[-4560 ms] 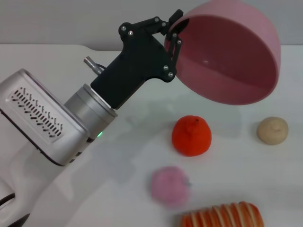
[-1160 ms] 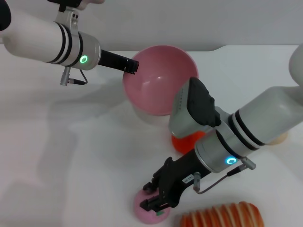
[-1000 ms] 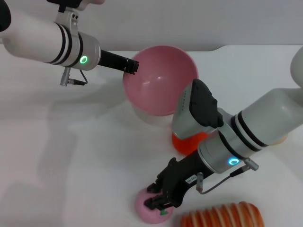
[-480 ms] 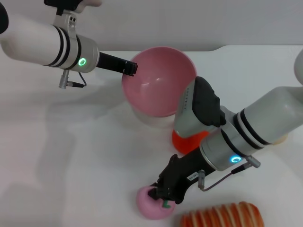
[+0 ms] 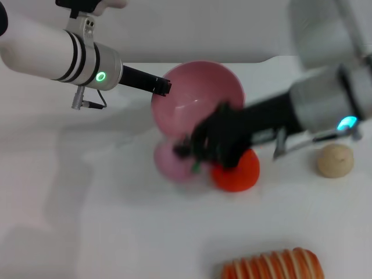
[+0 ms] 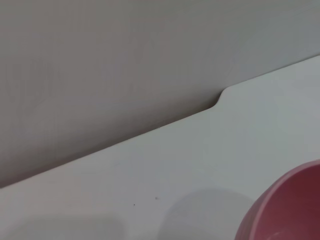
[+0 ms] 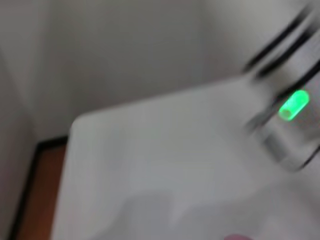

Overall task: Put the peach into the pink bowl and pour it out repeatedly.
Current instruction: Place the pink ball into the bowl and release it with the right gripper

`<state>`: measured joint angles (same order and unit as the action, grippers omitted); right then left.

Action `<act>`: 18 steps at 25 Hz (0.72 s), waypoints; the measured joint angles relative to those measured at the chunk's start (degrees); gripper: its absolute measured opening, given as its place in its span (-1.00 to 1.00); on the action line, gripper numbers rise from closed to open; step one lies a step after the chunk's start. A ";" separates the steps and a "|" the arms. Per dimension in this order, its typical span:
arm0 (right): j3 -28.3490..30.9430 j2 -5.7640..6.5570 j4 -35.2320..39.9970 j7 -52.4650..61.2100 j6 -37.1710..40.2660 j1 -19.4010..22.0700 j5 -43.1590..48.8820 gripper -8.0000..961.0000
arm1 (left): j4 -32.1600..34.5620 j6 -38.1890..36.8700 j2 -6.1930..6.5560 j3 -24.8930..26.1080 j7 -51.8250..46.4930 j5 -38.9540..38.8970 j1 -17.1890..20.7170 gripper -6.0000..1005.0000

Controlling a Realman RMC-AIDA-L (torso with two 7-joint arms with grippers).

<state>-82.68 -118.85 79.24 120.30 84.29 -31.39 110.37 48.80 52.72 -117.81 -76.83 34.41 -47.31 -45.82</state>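
- Counter (image 5: pixel 87 232): white, carrying the items not held.
- Pink bowl (image 5: pixel 197 96): left gripper (image 5: pixel 164 88) is clamped on its rim, holding it tilted.
- Right gripper (image 5: pixel 189 152): is closed on the peach (image 5: pixel 173 161), carrying it just below the bowl.
- Step: loading; next, lifting over the rim and releasing.

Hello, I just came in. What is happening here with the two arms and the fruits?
The right pincer is shut on the peach and carries it in the air, just beside the pink bowl. The left pincer holds that bowl by its rim above the white table, its opening tilted toward the peach. The peach is not yet inside. An orange-red fruit, a beige ball and a striped bread-like piece lie on the table.
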 joint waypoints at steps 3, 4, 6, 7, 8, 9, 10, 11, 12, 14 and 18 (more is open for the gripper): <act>6.09 -0.04 5.28 1.24 0.20 0.49 -0.18 -0.92 | 0.27 0.12 0.10 -0.20 0.02 0.28 0.02 -0.90; 7.81 -0.04 5.92 1.24 0.10 0.52 -0.19 -0.91 | 0.28 0.10 0.10 -0.22 0.02 0.35 0.03 -0.90; 10.85 -0.05 6.07 1.08 -0.79 0.56 -0.27 -0.91 | 0.29 0.14 0.10 -0.34 0.03 0.37 0.07 -0.90; 12.10 -0.05 5.83 0.81 -1.51 0.68 -0.31 -0.91 | 0.30 0.37 0.08 -0.39 0.03 0.33 0.11 -0.90; 12.96 -0.05 5.46 0.28 -2.57 0.94 -0.35 -0.91 | 0.30 0.48 0.08 -0.40 0.03 0.30 0.13 -0.90; 13.62 -0.04 5.06 -0.36 -3.62 1.21 -0.35 -0.91 | 0.44 0.82 0.06 -0.28 0.04 0.16 0.24 -0.90; 14.08 -0.05 4.55 -1.39 -4.89 1.67 -0.35 -0.91 | 0.71 1.15 0.03 -0.09 0.01 0.06 0.40 -0.90; 14.40 -0.06 4.05 -2.37 -6.10 2.06 -0.35 -0.91 | 1.39 1.59 -0.02 0.18 -0.09 -0.11 0.76 -0.90; 14.57 -0.08 3.44 -3.43 -7.11 2.44 -0.32 -0.91 | 2.18 1.88 -0.05 0.26 -0.19 -0.35 1.19 -0.90; 14.66 -0.08 1.88 -4.86 -8.75 2.82 -0.31 -0.91 | 3.76 2.39 -0.08 0.22 -0.29 -1.35 2.08 -0.90; 14.71 0.07 -2.07 -5.62 -10.25 2.04 -0.16 -0.91 | 5.55 3.50 -0.06 0.20 -0.09 -3.92 3.35 -0.90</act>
<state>-67.97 -118.78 77.17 114.68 74.05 -29.35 110.21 54.35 56.21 -117.87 -76.63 34.32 -51.23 -42.47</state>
